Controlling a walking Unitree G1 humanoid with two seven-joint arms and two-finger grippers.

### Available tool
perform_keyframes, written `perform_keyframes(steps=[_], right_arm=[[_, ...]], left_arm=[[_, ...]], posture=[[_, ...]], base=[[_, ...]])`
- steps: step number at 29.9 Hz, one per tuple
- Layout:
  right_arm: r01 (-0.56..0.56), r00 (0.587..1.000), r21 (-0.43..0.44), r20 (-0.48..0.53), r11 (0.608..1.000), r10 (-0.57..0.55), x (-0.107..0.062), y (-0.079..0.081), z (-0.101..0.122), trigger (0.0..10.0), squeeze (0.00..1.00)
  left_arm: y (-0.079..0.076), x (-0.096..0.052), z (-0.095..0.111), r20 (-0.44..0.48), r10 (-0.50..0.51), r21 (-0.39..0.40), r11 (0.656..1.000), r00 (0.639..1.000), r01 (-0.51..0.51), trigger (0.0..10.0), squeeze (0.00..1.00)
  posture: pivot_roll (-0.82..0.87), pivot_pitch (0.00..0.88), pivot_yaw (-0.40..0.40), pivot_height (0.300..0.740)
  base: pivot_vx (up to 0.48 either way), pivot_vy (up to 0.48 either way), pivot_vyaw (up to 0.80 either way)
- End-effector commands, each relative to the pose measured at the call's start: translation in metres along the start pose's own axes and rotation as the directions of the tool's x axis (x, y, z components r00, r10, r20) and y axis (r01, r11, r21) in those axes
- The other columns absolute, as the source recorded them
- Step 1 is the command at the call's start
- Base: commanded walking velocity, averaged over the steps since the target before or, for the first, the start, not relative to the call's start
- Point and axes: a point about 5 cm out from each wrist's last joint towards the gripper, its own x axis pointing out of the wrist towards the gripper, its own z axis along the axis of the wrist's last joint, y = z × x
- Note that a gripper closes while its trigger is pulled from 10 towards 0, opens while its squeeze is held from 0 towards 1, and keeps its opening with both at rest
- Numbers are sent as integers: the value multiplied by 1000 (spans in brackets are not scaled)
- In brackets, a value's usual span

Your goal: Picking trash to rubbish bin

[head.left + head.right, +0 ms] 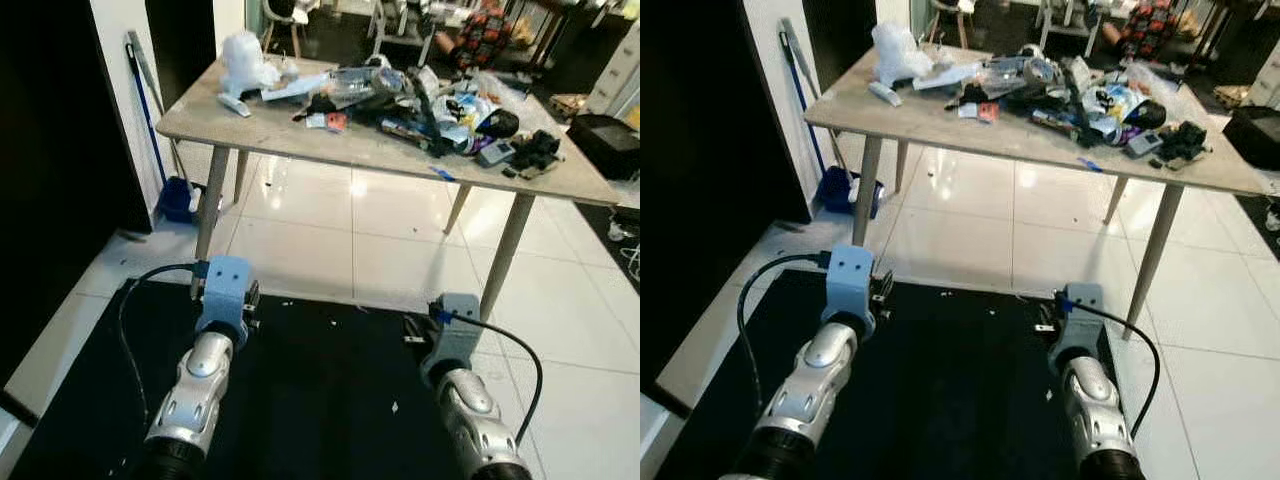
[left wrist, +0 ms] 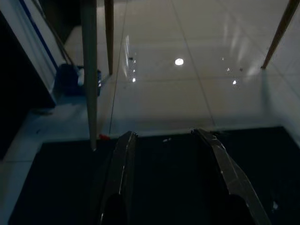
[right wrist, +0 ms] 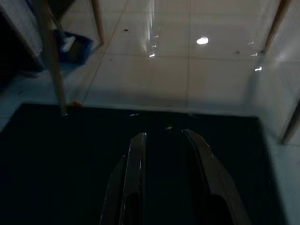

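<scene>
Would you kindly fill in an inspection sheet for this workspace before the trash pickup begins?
Surface: wooden table on slanted legs, standing on glossy white tiles; black mat under the arms.
Job's things: white crumpled bag at the table's left end; no bin seen.
Clutter: mixed wrappers and packets across the tabletop; dark gadget near the right edge.
Grippers: left gripper open, empty, over the mat; right gripper open, empty.
Cables: black cable looping from the left wrist; another on the right.
Surroundings: blue dustpan by the wall.

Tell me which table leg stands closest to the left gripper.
The front left leg, the one nearest the blue dustpan by the wall. It stands on the black mat, just inside its far edge, ahead of the left gripper; the other legs stand farther off.
</scene>
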Motion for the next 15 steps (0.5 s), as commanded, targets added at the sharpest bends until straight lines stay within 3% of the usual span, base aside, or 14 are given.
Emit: perform_keyframes(steps=[1,5,15], right_arm=[[29,1000,1,-12,1000,-29,-4,-10,-3,10000,0],[31,999,2,-12,1000,-31,-5,-11,-3,10000,0],[33,999,-9,-17,999,-33,-6,-11,-5,10000,0]], left_arm=[[-6,-1,-5,-18,-21,-4,1000,1000,21,10000,0],[-6,-2,-5,-18,-22,-4,1000,1000,22,10000,0],[-7,-2,-5,-20,-29,-7,1000,999,29,10000,0]], posture=[[-42,84,-86,740],[-43,86,-84,740],[-47,88,-85,740]], base=[[285,0,-800],[286,0,-753],[286,0,0]])
